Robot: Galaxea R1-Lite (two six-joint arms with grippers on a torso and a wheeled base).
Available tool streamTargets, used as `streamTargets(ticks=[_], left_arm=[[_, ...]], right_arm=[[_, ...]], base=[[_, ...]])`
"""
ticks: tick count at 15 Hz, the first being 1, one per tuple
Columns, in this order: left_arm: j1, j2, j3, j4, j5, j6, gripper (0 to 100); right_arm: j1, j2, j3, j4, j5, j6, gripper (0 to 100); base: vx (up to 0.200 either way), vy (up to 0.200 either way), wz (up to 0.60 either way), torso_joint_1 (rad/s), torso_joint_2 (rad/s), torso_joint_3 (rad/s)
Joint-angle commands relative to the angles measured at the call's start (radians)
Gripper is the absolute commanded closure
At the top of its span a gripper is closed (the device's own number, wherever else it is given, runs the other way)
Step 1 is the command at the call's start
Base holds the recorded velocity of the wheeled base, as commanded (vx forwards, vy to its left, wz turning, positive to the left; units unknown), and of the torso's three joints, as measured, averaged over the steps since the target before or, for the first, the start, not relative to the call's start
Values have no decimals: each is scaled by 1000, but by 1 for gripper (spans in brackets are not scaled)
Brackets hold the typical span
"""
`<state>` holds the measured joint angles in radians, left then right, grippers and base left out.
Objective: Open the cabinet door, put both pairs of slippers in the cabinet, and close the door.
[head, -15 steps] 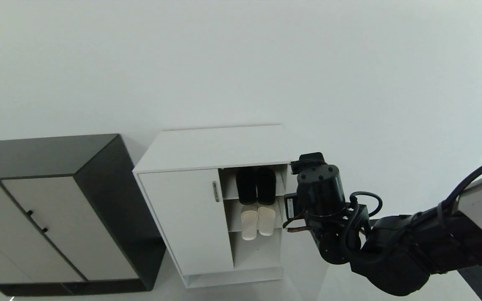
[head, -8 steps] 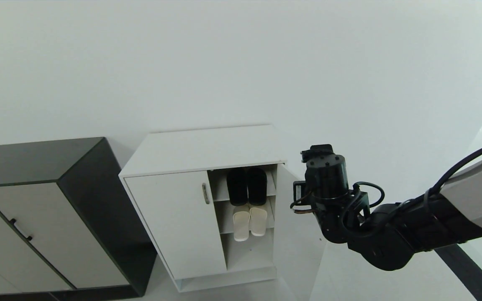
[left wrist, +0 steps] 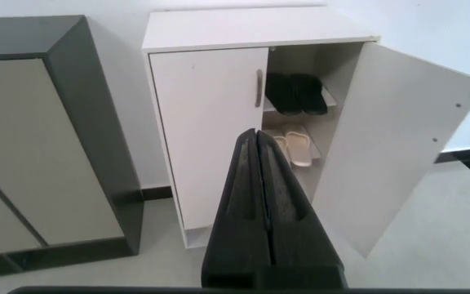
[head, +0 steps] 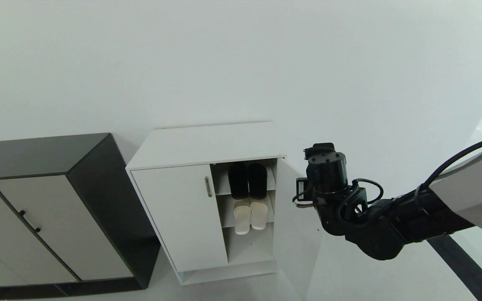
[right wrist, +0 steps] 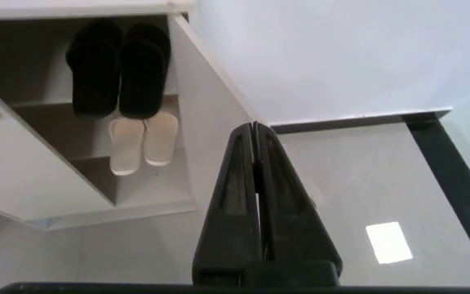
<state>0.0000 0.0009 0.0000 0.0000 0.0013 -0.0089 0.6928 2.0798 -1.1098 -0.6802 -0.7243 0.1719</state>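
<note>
The white cabinet [head: 207,142] stands against the wall, with a dark cabinet [head: 92,175] just beside it at 9 o'clock. Its left-hand door [head: 182,217] is shut, the handle [head: 208,186] at that door's inner edge. The right-hand door [left wrist: 398,147] is swung wide open.

Both pairs are inside the open half. The black slippers [head: 247,179] lie side by side on the top shelf. The pale slippers [head: 250,215] lie side by side on the shelf below, at 6 o'clock of the black pair, with their ends just over the shelf's front edge.

In the head view the right arm [head: 383,230] comes in from 3 o'clock and its wrist is raised near the open door's inner side. Both pairs lie at about 9 o'clock of that wrist.

The right gripper [right wrist: 254,131] has its fingers pressed flat together, with nothing between them. It is close to the door's inner face; whether it touches cannot be told.

The left gripper [left wrist: 258,135] is likewise closed tight on nothing. It is held well back from the cabinet and points at its front.
</note>
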Motion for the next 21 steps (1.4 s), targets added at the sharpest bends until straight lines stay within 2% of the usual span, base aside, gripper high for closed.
streamTargets(ticks=[1,4,9,14,21], left_arm=[[0,1,0,0,0,0,100],[0,1,0,0,0,0,100],[0,1,0,0,0,0,100],[0,1,0,0,0,0,100],[0,1,0,0,0,0,100]], right_arm=[[-48,39,-51,7,29,0,100],[-125,91,-111,28,78,12,100],[-205,187,-171,31,154,40,100],[-237,238,-225,77,218,92,100],[-240,264,-229,80,224,95,100]], base=[[0,0,0,0,0,0],[0,0,0,0,0,0],[0,0,0,0,0,0],[0,0,0,0,0,0],[0,0,0,0,0,0]])
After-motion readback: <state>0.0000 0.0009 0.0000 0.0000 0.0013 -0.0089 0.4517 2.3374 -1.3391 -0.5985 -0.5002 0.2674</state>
